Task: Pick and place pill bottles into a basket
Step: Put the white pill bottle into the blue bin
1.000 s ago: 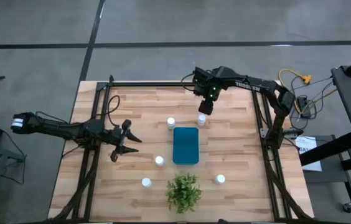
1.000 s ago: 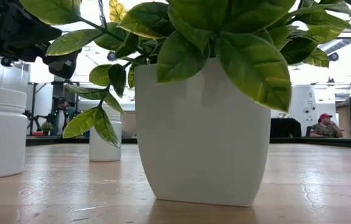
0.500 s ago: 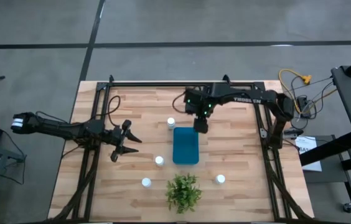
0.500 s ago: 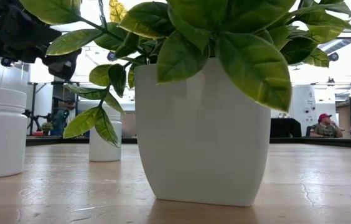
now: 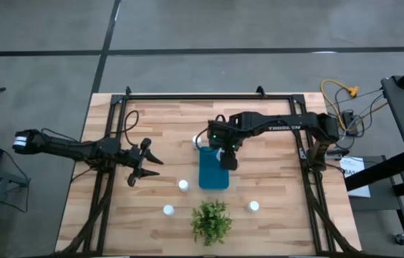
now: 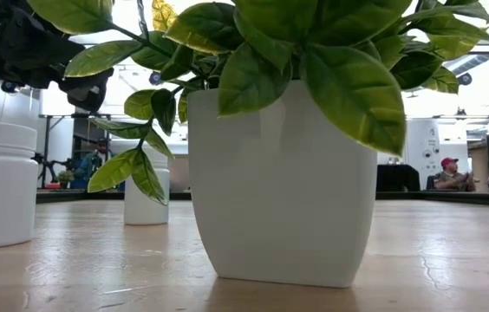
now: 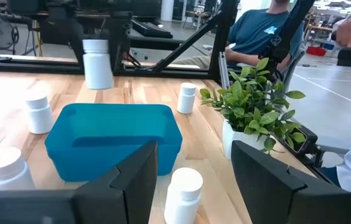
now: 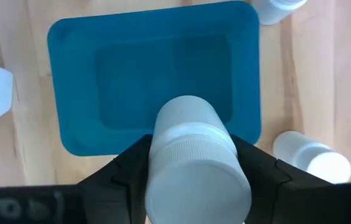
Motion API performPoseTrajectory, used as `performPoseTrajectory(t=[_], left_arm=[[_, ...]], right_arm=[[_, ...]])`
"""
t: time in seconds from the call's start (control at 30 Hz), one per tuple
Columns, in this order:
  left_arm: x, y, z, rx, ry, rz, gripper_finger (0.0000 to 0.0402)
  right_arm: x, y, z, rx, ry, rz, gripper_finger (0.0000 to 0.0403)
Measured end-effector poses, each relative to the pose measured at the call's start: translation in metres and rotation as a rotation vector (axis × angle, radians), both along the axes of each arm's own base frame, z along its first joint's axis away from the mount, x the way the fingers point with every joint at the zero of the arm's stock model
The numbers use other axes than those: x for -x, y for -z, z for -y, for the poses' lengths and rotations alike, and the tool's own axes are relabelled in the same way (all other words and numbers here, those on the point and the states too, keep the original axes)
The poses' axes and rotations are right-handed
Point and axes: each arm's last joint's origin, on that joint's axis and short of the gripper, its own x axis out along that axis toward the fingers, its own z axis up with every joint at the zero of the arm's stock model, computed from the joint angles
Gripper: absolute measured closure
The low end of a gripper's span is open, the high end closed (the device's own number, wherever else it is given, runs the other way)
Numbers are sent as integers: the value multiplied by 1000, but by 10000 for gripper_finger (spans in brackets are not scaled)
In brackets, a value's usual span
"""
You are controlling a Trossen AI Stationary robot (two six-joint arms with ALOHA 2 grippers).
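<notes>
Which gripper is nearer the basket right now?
Right. The right gripper hangs directly over the basket, shut on a pill bottle. The left gripper waits well off to the basket's left side.

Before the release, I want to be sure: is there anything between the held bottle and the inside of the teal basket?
Nothing visible. The right gripper holds the pill bottle above the basket, which looks empty inside.

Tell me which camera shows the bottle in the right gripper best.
The right wrist view: the held bottle fills the frame between the fingers, above the basket. The left wrist view shows it small, hanging over the basket. The high view partly hides it under the right gripper; the low view misses it.
</notes>
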Motion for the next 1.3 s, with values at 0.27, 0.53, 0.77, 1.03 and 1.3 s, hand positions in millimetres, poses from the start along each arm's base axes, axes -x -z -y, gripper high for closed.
performPoseTrajectory(t=[0.27,0.53,0.77,1.03,1.3], left_arm=[[0,2,0,-2,-1,-17,214],[0,2,0,-3,0,-21,214],[0,2,0,-3,0,-23,214],[0,3,0,-4,0,-30,214],[-1,4,0,-4,0,-40,214]], right_arm=[[1,12,-4,-12,5,-18,238],[-4,35,4,-12,27,0,238],[-6,49,18,-7,54,-32,238],[-8,72,32,-9,80,-80,238],[-16,98,35,-14,58,-141,238]])
